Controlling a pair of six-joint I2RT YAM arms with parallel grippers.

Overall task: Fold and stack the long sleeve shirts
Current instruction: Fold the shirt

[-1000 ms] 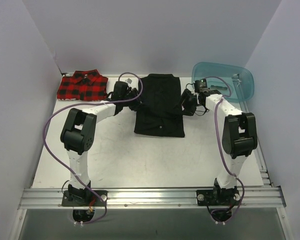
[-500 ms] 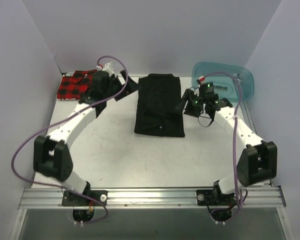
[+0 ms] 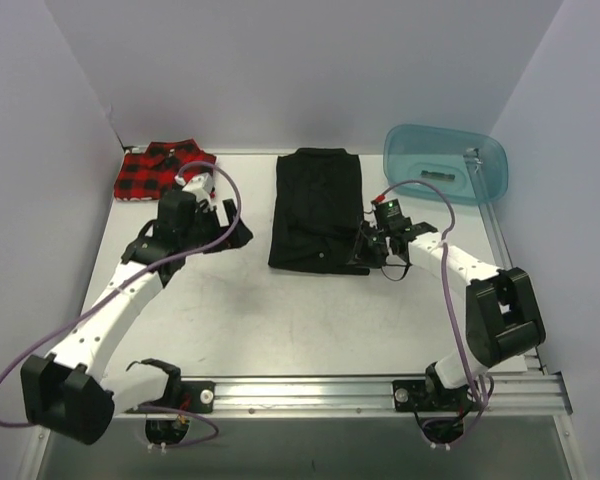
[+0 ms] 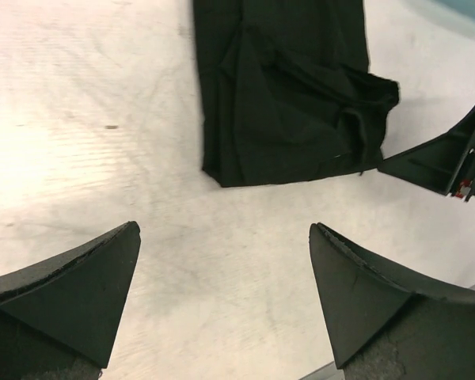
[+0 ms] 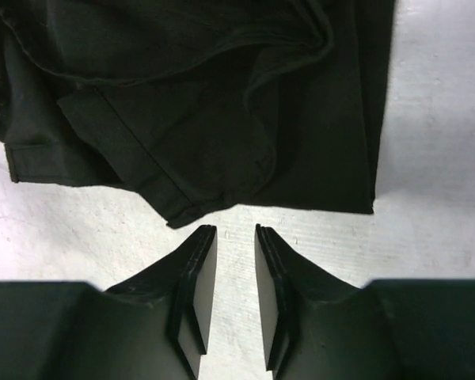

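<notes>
The black long sleeve shirt [image 3: 318, 205] lies folded in a tall rectangle at the middle back of the table. Its near end [image 4: 285, 103] looks rumpled. The red-and-black plaid shirt [image 3: 165, 170] lies folded in the back left corner. My left gripper [image 3: 236, 232] hovers over bare table left of the black shirt, wide open [image 4: 224, 228] and holding nothing. My right gripper [image 3: 361, 250] sits at the black shirt's near right corner. Its jaws [image 5: 235, 229] stand a narrow gap apart over bare table, just short of the shirt's hem [image 5: 222, 103].
A translucent teal tub [image 3: 445, 165] stands at the back right corner. White walls close in the left, back and right sides. The right gripper's finger [image 4: 447, 158] shows at the right edge of the left wrist view.
The left arm pulled back from the black shirt's left edge toward the near left, jaws now wide open. The right arm swung from the black shirt's right edge to its near right corner, jaws narrowing.
</notes>
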